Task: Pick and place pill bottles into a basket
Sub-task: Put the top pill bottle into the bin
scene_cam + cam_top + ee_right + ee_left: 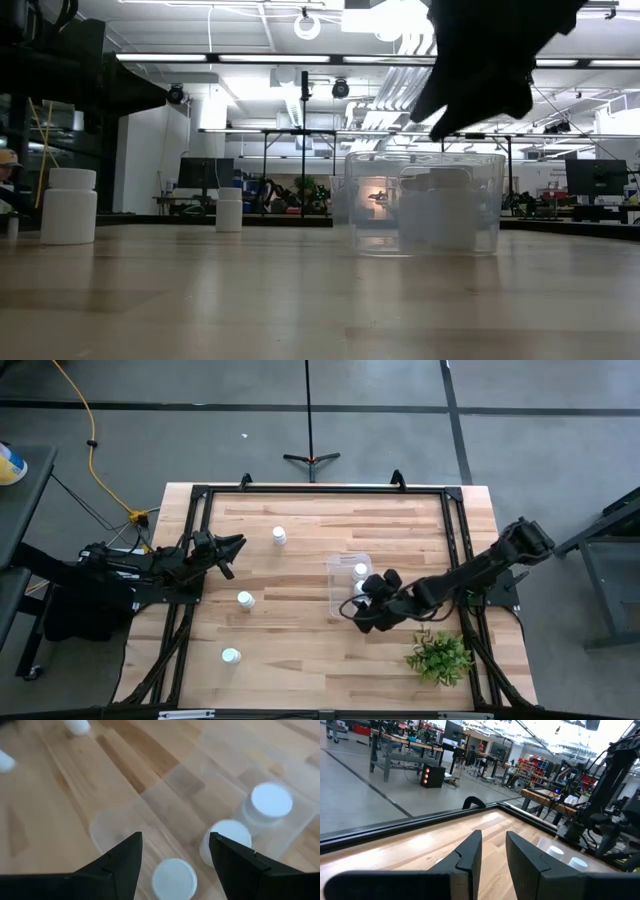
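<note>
The clear bin (pixel 340 565) stands on the table right of its middle; it also shows in the low view (pixel 425 215). Three white pill bottles stand in it (pixel 271 800) (pixel 227 837) (pixel 173 875). Three more bottles stand on the table to its left (pixel 279 535) (pixel 245 599) (pixel 231 655). My right gripper (pixel 175 845) is open and empty above the bin's near end (pixel 355 610), its fingers on either side of the nearest bottle but above it. My left gripper (pixel 235 545) is open and empty at the table's left side, clear of every bottle.
A green leafy plant (pixel 440 655) stands at the near right, close beside my right arm. A dark frame (pixel 320 490) runs round the table's edges. Bare wood lies between the loose bottles and the bin.
</note>
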Controlling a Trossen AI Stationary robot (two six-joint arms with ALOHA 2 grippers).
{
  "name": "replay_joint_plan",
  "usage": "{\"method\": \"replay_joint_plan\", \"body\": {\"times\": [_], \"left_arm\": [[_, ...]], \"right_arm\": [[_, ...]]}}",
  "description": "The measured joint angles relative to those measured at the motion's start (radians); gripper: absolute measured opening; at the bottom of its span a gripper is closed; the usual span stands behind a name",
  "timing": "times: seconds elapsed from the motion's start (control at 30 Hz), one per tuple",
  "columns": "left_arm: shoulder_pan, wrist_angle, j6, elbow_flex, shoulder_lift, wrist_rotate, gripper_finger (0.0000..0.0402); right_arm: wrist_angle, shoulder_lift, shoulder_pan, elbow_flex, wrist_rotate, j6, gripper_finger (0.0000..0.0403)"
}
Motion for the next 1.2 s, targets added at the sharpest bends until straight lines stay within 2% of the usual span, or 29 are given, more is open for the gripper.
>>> {"method": "replay_joint_plan", "body": {"times": [0.1, 0.23, 0.37, 0.5, 0.63, 0.7, 0.83, 0.93, 1.07, 1.2], "left_arm": [[0.0, 0.0, 0.0, 0.0, 0.0, 0.0, 0.0124], [0.0, 0.0, 0.0, 0.0, 0.0, 0.0, 0.0124], [0.0, 0.0, 0.0, 0.0, 0.0, 0.0, 0.0124], [0.0, 0.0, 0.0, 0.0, 0.0, 0.0, 0.0124], [0.0, 0.0, 0.0, 0.0, 0.0, 0.001, 0.0124], [0.0, 0.002, 0.0, 0.0, 0.0, 0.001, 0.0124], [0.0, 0.003, 0.0, 0.0, 0.0, 0.012, 0.0124], [0.0, 0.002, 0.0, 0.0, 0.0, 0.023, 0.0124], [0.0, 0.0, 0.0, 0.0, 0.0, 0.023, 0.0124], [0.0, 0.0, 0.0, 0.0, 0.0, 0.023, 0.0124]], "right_arm": [[0.034, -0.035, -0.023, 0.0, -0.037, -0.071, 0.022], [0.148, -0.061, -0.078, 0.0, -0.123, -0.251, 0.0216], [0.314, -0.063, -0.165, 0.0, -0.25, -0.444, 0.0189], [0.398, -0.063, -0.268, 0.0, -0.366, -0.571, 0.0128], [0.398, -0.081, -0.361, 0.0, -0.542, -0.656, 0.0028], [0.365, -0.108, -0.395, 0.0, -0.61, -0.67, 0.0011], [0.278, -0.19, -0.424, 0.0, -0.599, -0.743, 0.0026], [0.265, -0.282, -0.44, -0.065, -0.59, -0.768, 0.0008], [0.429, -0.442, -0.448, -0.342, -0.572, -0.649, 0.0008], [0.645, -0.655, -0.447, -0.597, -0.477, -0.527, 0.0002]]}}
